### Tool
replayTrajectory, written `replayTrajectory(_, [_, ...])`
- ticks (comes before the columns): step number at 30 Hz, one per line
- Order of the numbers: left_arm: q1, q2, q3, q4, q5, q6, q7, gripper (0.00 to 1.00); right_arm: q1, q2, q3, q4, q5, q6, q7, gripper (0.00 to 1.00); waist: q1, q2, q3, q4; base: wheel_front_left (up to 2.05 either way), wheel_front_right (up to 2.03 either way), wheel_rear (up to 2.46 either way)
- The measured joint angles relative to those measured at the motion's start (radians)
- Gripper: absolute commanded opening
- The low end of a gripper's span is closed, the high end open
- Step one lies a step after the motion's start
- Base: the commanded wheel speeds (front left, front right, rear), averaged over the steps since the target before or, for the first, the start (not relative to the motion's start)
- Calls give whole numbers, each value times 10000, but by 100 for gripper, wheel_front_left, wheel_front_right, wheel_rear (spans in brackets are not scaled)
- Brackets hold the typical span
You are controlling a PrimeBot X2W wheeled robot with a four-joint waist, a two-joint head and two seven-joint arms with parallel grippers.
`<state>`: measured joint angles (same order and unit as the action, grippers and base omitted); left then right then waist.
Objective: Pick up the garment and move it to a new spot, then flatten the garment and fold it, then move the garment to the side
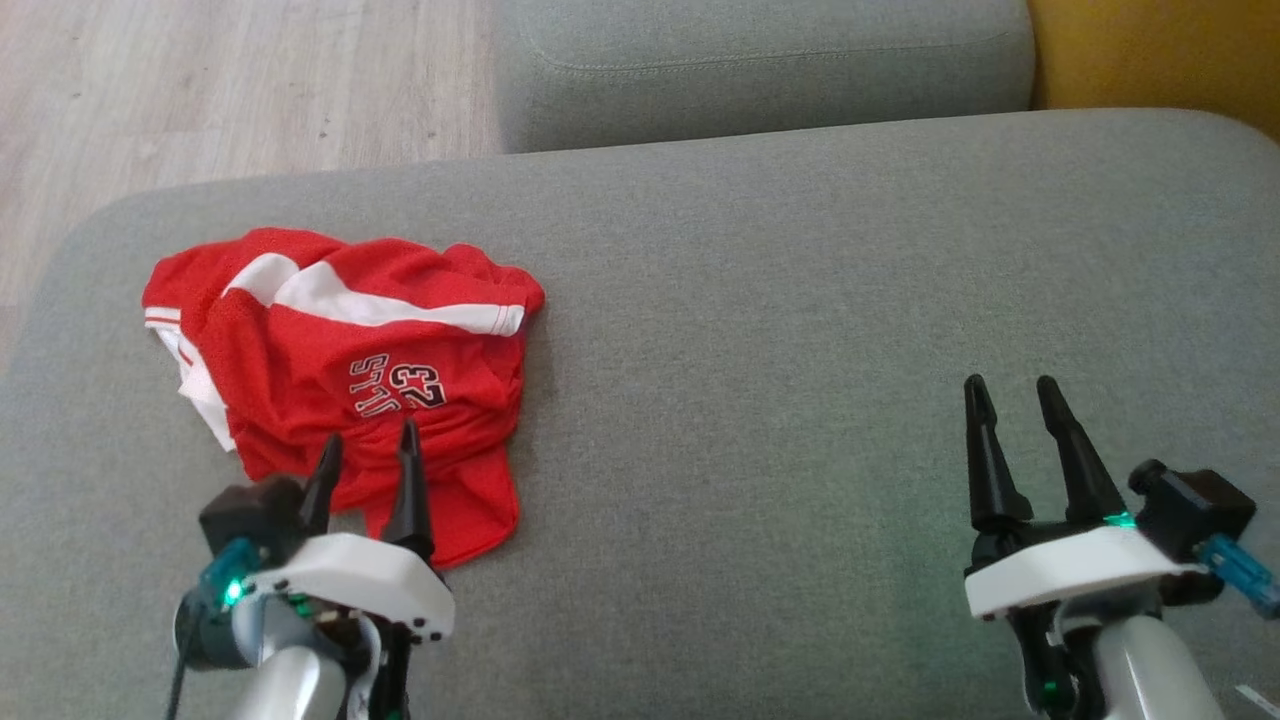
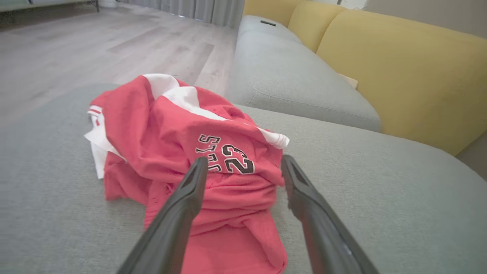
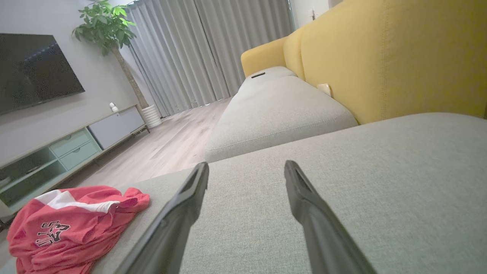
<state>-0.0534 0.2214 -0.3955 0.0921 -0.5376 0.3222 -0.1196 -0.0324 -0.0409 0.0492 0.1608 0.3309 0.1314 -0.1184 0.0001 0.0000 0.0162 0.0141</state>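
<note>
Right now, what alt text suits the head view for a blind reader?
A crumpled red garment lies on the left of a grey sofa seat. The open left gripper is at its near edge; the open right gripper is apart, lower right.

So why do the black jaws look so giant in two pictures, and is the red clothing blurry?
Left wrist view: the wide lens sits close, so the jaws of the left gripper loom huge; the red garment is sharp, its 23 readable. Right wrist view: the jaws of the right gripper loom too; the garment, at the corner, looks softer. Head view: soft even light, faint shadows, grainy.
</note>
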Motion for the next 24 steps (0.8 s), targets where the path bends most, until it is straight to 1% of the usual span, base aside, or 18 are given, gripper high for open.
replayTrajectory(4, [-82, 242, -453, -188, 435, 403, -123, 100, -38, -2, 65, -69, -594, 0, -132, 100, 0, 0, 6, 13, 0, 0, 0])
replayTrajectory(10, [-212, 454, -1024, -230, 980, 746, -330, 100, -201, -4, 151, -104, -1482, 0, -314, 100, 0, 0, 19, 26, 0, 0, 0])
replayTrajectory(15, [-421, 738, -1576, -234, 1684, 917, -464, 100, -201, -8, 270, -105, -2261, 0, -456, 100, 0, 0, 44, 37, 0, 0, 0])
replayTrajectory(17, [-555, 851, -1864, -253, 2025, 1016, -518, 100, -201, -8, 324, -174, -2151, 0, -502, 100, -1, 0, 71, 39, 0, 0, 0])
replayTrajectory(20, [-599, 855, -2054, -435, 2119, 1233, -596, 100, -202, -12, 337, -226, -1967, 0, -591, 100, -1, 0, 71, 54, 0, 0, 0])
replayTrajectory(22, [-570, 777, -1988, -692, 1975, 1363, -675, 100, -199, -19, 349, -263, -1979, 0, -669, 100, -1, 0, 67, 70, 0, 0, 0])
replayTrajectory(24, [-549, 708, -1820, -953, 1904, 1308, -698, 100, -200, -19, 357, -303, -1854, 0, -709, 100, -1, 0, 56, 79, 0, 0, 0])
